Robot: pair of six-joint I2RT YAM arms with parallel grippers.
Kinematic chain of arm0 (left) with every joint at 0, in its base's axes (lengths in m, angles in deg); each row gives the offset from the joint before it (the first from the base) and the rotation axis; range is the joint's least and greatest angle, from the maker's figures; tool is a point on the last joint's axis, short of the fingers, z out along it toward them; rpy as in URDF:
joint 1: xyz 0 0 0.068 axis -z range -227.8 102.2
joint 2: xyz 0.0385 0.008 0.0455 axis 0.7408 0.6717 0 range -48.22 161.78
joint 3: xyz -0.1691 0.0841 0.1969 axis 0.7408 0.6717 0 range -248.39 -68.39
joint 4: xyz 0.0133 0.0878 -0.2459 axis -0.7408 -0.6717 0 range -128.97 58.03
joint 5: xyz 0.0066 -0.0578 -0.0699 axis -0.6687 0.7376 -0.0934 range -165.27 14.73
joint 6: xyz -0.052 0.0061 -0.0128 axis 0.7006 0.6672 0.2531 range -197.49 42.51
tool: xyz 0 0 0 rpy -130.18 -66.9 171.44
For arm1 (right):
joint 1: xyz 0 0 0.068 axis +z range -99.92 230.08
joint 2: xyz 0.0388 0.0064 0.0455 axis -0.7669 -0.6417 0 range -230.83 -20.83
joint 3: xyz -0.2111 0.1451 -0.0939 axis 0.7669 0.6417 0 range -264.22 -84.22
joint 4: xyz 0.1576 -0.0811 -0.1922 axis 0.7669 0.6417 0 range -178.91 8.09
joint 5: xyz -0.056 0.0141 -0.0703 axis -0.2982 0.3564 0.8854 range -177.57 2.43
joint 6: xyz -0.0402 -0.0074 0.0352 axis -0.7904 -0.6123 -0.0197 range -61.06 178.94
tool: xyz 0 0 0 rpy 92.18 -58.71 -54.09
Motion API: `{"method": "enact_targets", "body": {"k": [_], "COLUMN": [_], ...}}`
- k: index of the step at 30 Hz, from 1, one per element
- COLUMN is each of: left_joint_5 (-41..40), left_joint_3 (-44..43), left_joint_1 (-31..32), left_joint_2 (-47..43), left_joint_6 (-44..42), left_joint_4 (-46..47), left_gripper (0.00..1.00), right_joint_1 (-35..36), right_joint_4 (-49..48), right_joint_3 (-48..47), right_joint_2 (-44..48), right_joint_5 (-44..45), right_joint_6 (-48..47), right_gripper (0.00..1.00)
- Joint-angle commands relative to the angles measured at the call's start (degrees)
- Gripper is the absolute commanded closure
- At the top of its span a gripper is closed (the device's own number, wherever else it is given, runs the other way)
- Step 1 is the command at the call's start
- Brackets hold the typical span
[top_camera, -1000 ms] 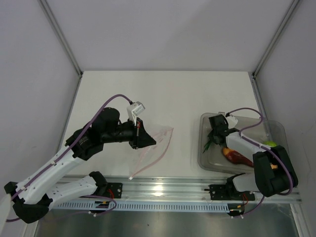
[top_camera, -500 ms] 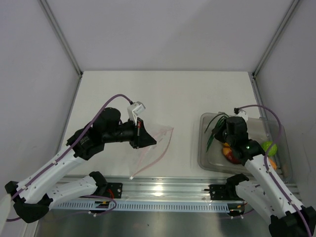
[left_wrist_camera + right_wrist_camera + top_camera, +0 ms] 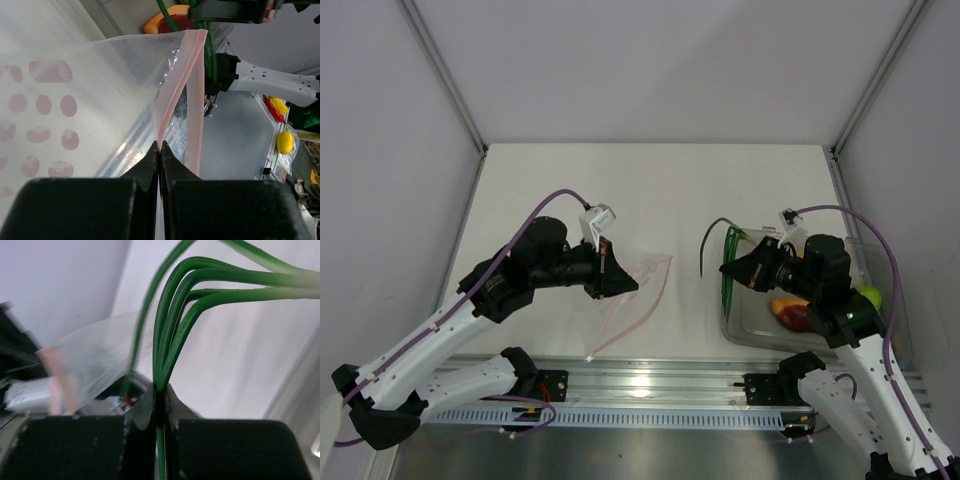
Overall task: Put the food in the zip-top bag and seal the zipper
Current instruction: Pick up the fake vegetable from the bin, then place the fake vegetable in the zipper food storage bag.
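Compared with one second ago, the right gripper (image 3: 732, 270) has left the inside of the tray (image 3: 732, 328) at the right of the overhead view. It now stands over the tray's left wall, turned toward the middle of the table (image 3: 650, 190). It is clenched on the dark-green bit (image 3: 726, 292), whose long strands reach out to the left of the tray. The left gripper (image 3: 626, 287) has stayed left of centre, its fingers pressed together on the zip-top bag (image 3: 645, 300), which spreads from them toward the lower middle of the frame. The reddish-brown slice (image 3: 798, 318) and the green round fruit (image 3: 867, 296) lie in the tray as before. The left wrist view shows what the overhead one does not: the fingers pinch the bag right at the zipper (image 3: 196, 100), and the two pink strips stand a little apart above them. The right wrist view shows the strands gripped between the closed fingers and bending to the right, with the bag blurred at the left.
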Motion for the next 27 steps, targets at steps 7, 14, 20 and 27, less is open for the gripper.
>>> {"method": "enact_targets", "body": {"k": [7, 14, 20, 27], "left_joint_5": [0.1, 0.6, 1.4, 2.1], "left_joint_3": [-0.4, -2.0, -4.4, -6.1], "left_joint_1": [0.2, 0.2, 0.2, 0.2], "left_joint_2": [1.0, 2.5, 4.8, 6.7], "left_joint_6": [0.5, 0.4, 0.5, 1.4], "left_joint_4": [2.2, 2.4, 2.4, 3.5], "left_gripper": [0.99, 1.0, 1.0, 0.99], "right_joint_1": [0.7, 4.5, 11.2, 22.6], "right_joint_4": [-16.9, -32.9, -39.4, -41.9], "right_joint_3": [-4.2, -4.9, -7.3, -6.6], "right_joint_2": [6.1, 8.6, 7.0, 5.5], "right_joint_5": [-30.4, -34.3, -30.2, -21.7], "right_joint_6": [14.3, 29.1, 34.9, 35.2], "right_gripper": [1.0, 1.0, 1.0, 1.0]}}
